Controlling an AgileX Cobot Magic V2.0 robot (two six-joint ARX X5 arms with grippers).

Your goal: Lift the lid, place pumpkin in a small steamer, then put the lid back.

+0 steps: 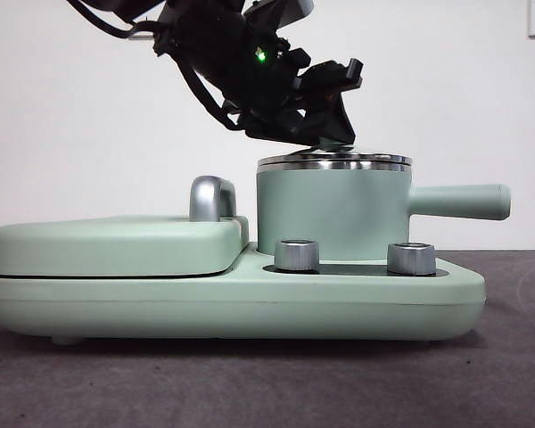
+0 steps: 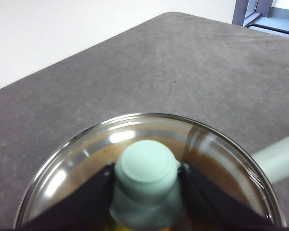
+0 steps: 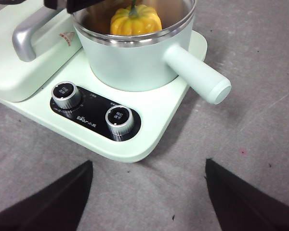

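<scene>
The left gripper (image 2: 145,180) reaches down at a slant from above, its two black jaws closed against either side of the lid's knob (image 2: 147,183). The right gripper (image 3: 147,192) hangs about as high, jaws spread wide, holding nothing.

I see a mint-green small steamer (image 3: 135,62) with a steel rim, and a yellow-orange ribbed pumpkin (image 3: 135,20) with a green stem inside it. The lid (image 2: 221,159) is clear glass edged in shiny steel, its knob (image 2: 147,168) mint green. The surface (image 3: 260,144) is dark grey, the jaws black.
</scene>
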